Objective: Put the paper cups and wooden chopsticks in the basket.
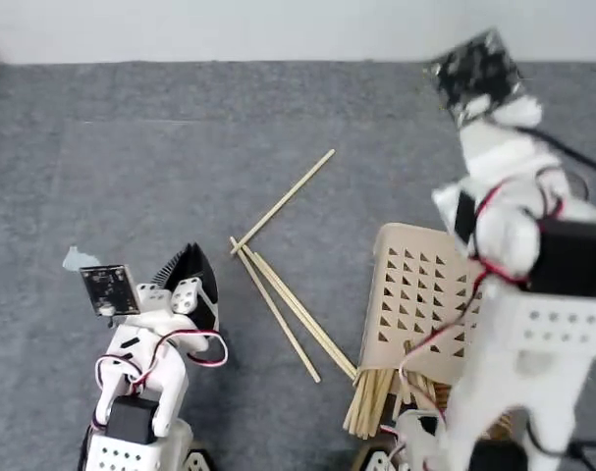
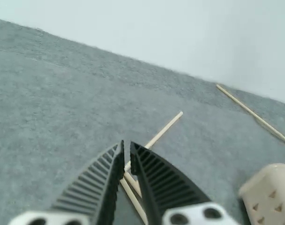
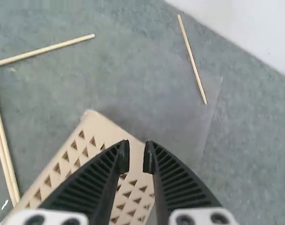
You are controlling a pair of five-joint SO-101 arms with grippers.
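Loose chopsticks (image 1: 284,201): four, centre of the high view, ends crossing.
Lone chopstick (image 3: 191,58): one, apart on the carpet, beyond the basket.
Chopstick bundle (image 1: 368,400): one, lower right; sticks inside too overlapped to count.
Basket (image 1: 415,294): one.
Arms: two, left arm (image 1: 145,368) and right arm (image 1: 518,334).
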